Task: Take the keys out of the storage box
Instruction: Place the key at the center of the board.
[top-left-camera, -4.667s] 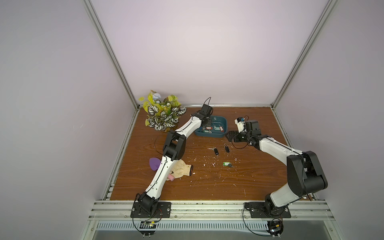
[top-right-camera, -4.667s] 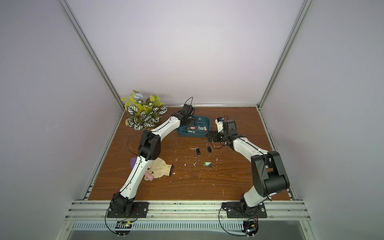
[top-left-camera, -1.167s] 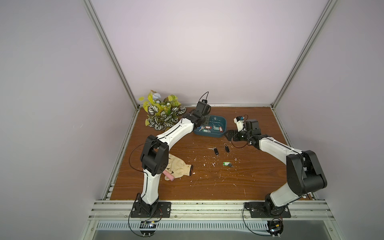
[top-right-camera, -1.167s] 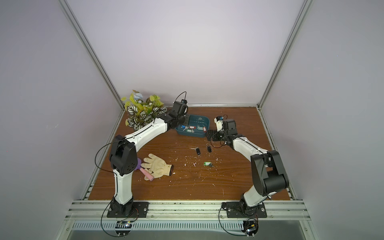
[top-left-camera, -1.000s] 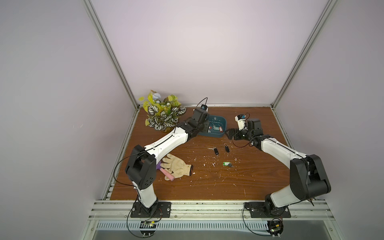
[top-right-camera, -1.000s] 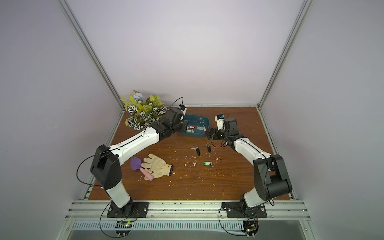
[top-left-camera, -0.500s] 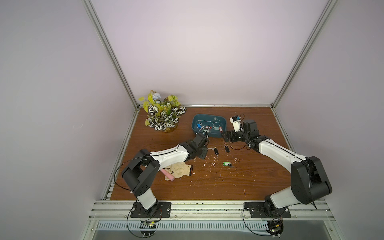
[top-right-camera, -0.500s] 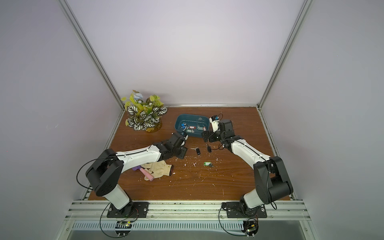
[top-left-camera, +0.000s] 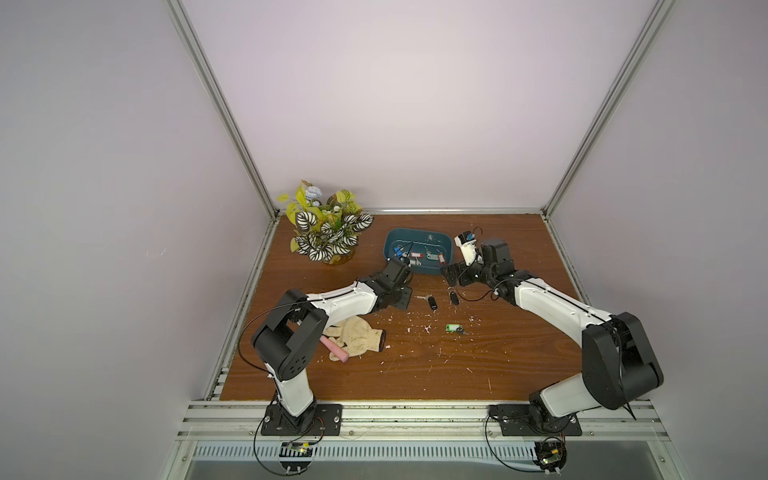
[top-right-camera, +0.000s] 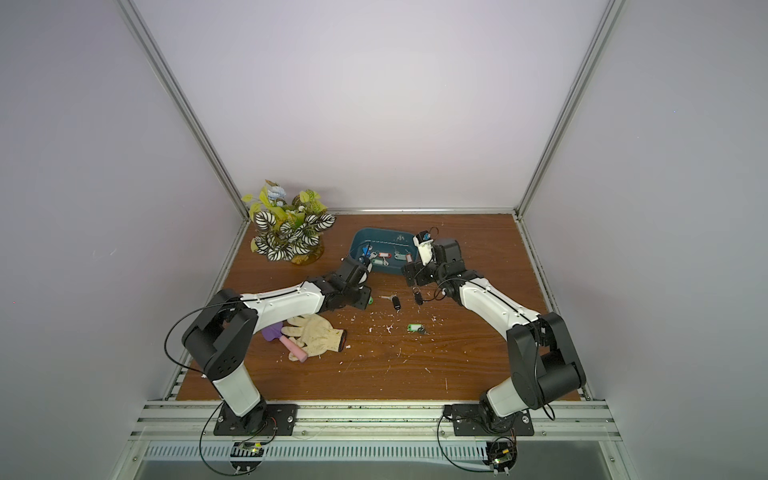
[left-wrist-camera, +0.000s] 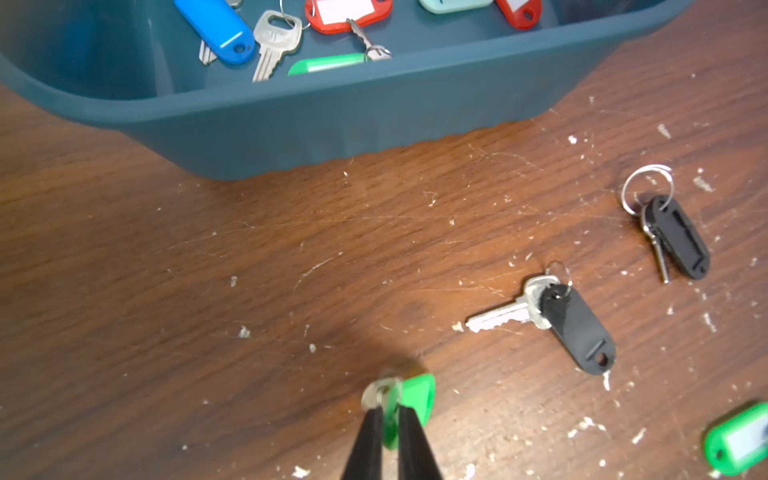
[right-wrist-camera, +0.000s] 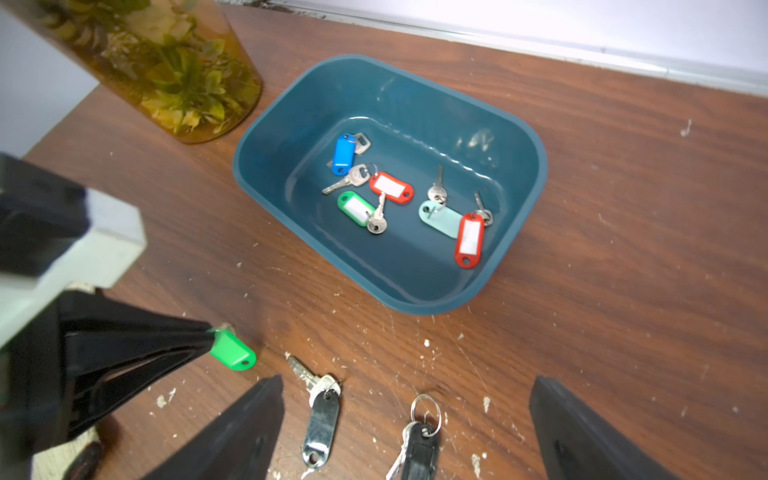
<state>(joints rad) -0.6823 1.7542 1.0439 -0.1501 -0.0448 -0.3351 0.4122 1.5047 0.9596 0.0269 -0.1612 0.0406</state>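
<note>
The dark teal storage box (top-left-camera: 415, 231) (top-right-camera: 374, 230) (left-wrist-camera: 332, 124) (right-wrist-camera: 282, 137) stands at the back of the table and holds several keys (right-wrist-camera: 390, 187) (left-wrist-camera: 349, 12) with blue, red, green and pale teal tags. My left gripper (left-wrist-camera: 388, 409) (top-right-camera: 365, 299) (right-wrist-camera: 210, 338) is low over the wood in front of the box, shut on a green-tagged key (left-wrist-camera: 415, 399) (right-wrist-camera: 232, 353). Two black-tagged keys (top-left-camera: 432, 302) (left-wrist-camera: 577, 328) (right-wrist-camera: 324, 415) and another green-tagged one (top-left-camera: 454, 328) lie on the table. My right gripper (right-wrist-camera: 407, 382) (top-left-camera: 451, 276) hangs wide open above the black-tagged keys.
A potted plant (top-left-camera: 328, 232) (right-wrist-camera: 166, 75) stands at the back left, close to the box. A cream glove (top-left-camera: 357, 336), a pink stick (top-left-camera: 334, 351) and a purple object (top-right-camera: 272, 332) lie by the left arm. White flecks litter the wood.
My left arm has swung from the box down to the table in front of it, carrying the green-tagged key. The right gripper has shifted slightly left, still open.
</note>
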